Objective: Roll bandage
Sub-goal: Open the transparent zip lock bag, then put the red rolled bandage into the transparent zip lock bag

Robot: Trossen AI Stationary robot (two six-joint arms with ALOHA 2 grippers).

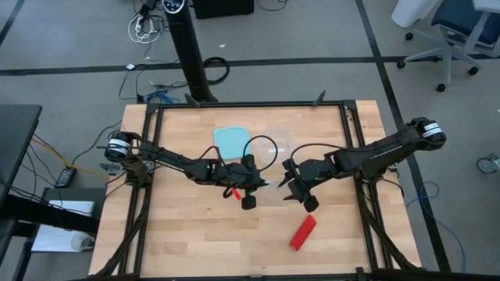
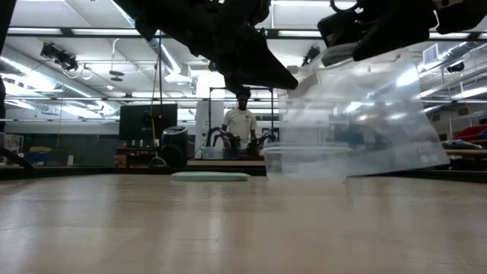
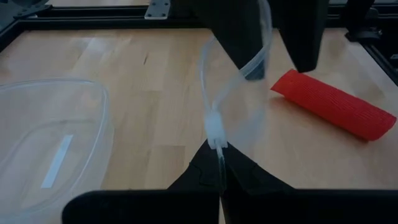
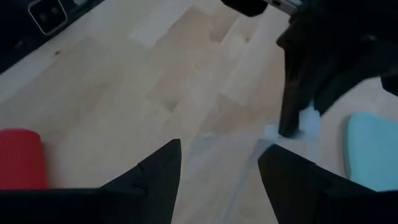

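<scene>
Two dark robot arms meet over the middle of a light wooden tabletop [image 1: 195, 234]. The left claw [image 3: 219, 163] has its fingers pressed together, pinching the edge of a clear crinkled plastic bag [image 2: 365, 122] that hangs lifted above the wood. The right claw [image 4: 219, 163] hovers just beside it with its fingers about half open, holding nothing. The bandage [image 1: 303, 232], a bright red roll, lies flat on the tabletop near the front edge, right of centre and just in front of the right claw. Its long axis runs diagonally, one end pointing toward the far right, the other toward the near left. A light-blue square lid [image 1: 232, 141] sits farther back, near the centre. A person [image 2: 241, 122] stands in the room beyond.
</scene>
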